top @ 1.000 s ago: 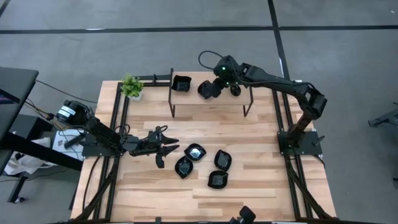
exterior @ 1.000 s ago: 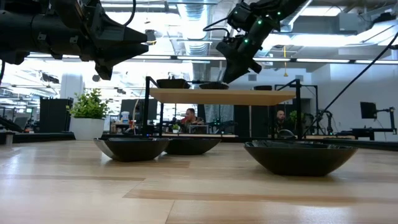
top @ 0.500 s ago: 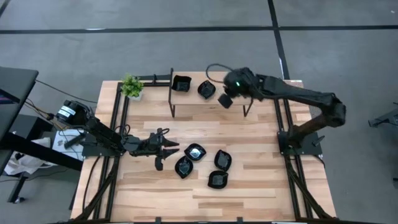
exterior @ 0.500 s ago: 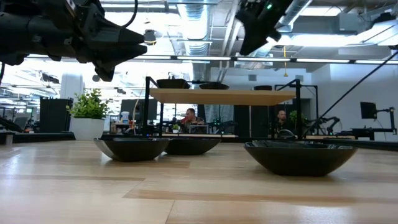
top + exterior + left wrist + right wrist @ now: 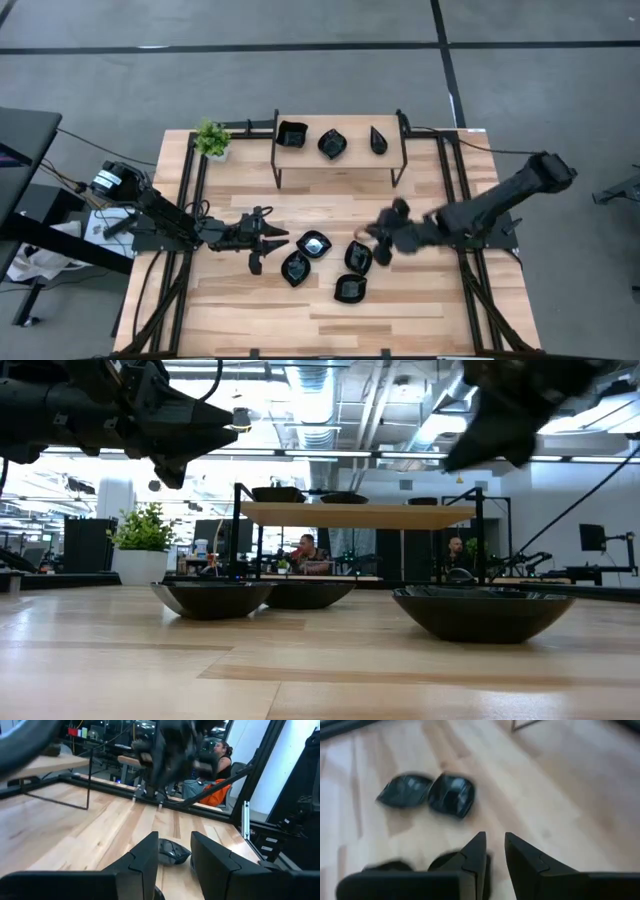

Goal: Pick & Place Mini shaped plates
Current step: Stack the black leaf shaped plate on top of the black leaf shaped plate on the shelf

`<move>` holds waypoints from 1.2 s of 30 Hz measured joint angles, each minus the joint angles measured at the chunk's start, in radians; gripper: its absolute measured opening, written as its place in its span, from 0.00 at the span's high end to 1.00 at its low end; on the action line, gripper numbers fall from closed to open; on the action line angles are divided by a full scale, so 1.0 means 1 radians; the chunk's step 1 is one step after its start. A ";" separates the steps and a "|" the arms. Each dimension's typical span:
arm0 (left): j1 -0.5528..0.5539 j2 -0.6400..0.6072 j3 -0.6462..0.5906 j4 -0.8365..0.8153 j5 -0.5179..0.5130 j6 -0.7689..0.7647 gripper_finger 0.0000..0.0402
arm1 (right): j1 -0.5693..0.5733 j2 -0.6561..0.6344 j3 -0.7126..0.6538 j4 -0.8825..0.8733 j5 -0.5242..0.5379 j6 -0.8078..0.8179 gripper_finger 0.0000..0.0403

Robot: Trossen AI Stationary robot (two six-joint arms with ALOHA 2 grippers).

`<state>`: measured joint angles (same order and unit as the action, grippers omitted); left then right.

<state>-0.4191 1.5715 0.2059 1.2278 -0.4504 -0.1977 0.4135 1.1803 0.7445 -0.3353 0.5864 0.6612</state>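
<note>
A: Wooden tabletop (image 5: 420, 310), grey floor around it, office space behind in the low view. Where are you?

B: My left gripper (image 5: 268, 238) is held well above the table's left-middle, fingers parted, nothing between them. My right gripper (image 5: 378, 243) is out over the table's middle-right, just beside the plates on the tabletop. Its fingers show a narrow gap in the right wrist view and hold nothing.

A: Plates?

B: Three mini shaped plates are on the raised shelf (image 5: 340, 160) at the far side: a square one (image 5: 291, 133), a rounded one (image 5: 332, 144), a narrow leaf one (image 5: 377, 140). Four more are on the table, clustered centre: one (image 5: 314, 243) just off my left fingertips, one (image 5: 295, 268) below it, one (image 5: 357, 257) next to my right gripper, one (image 5: 350, 289) nearest the front edge.

A: Contact with any of them?

B: None that I can see. The left wrist view shows one dish (image 5: 173, 852) lying beyond my left fingers, apart from them. The right wrist view shows two dishes (image 5: 426, 793) side by side ahead, and darker blurred shapes under the fingers.

A: Anything else?

B: A small potted plant (image 5: 211, 138) stands at the far left corner. A seated person (image 5: 220, 762) is in the room behind.
</note>
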 joint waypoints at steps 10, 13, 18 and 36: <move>0.000 0.000 0.050 0.008 0.085 0.113 0.71 | 0.192 0.164 -0.111 0.143 0.098 0.253 0.83; 0.000 0.000 0.050 0.008 0.085 0.115 0.71 | 0.193 0.213 -0.111 0.163 0.098 0.257 0.83; 0.000 0.000 0.050 0.008 0.085 0.115 0.71 | 0.184 0.267 -0.110 0.191 0.093 0.257 0.83; 0.000 0.000 0.050 0.008 0.085 0.114 0.71 | 0.127 0.275 -0.110 0.157 0.041 0.246 0.58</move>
<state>-0.4191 1.5719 0.2558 1.2354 -0.3656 -0.0840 0.5407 1.4553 0.6346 -0.1783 0.6278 0.9070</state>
